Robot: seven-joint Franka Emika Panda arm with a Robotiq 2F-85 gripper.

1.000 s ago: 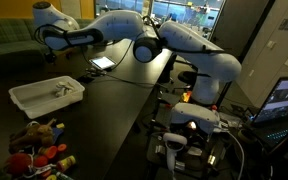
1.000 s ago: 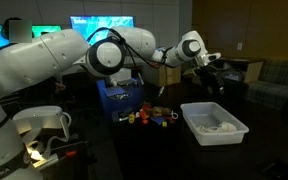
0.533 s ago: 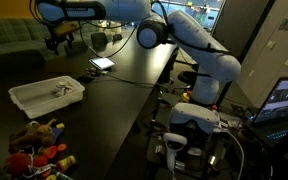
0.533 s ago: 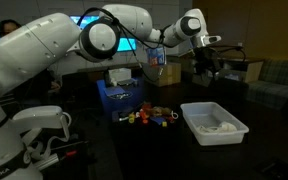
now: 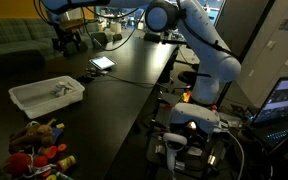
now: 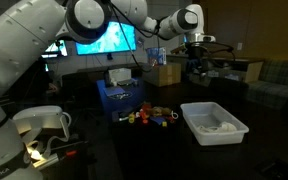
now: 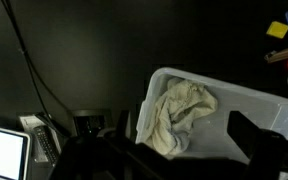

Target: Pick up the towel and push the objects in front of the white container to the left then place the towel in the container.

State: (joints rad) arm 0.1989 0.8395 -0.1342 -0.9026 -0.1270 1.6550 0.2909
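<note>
One empty gripper (image 6: pixel 196 68), jaws fully spread, hung high above the white container. The towel (image 7: pixel 179 115) lay crumpled inside the white container (image 5: pixel 29 103); the objects (image 5: pixel 39 148) clustered at a table corner. Placement seemed finished; only retreat probably remained.

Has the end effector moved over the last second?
Yes. The end effector has risen and now hangs higher above the shallow white plastic bin than a second ago.

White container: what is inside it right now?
In the wrist view the white container holds the crumpled towel, bunched toward one end; the rest of its visible floor shows bare. Whatever lies beneath the towel is covered.
</note>
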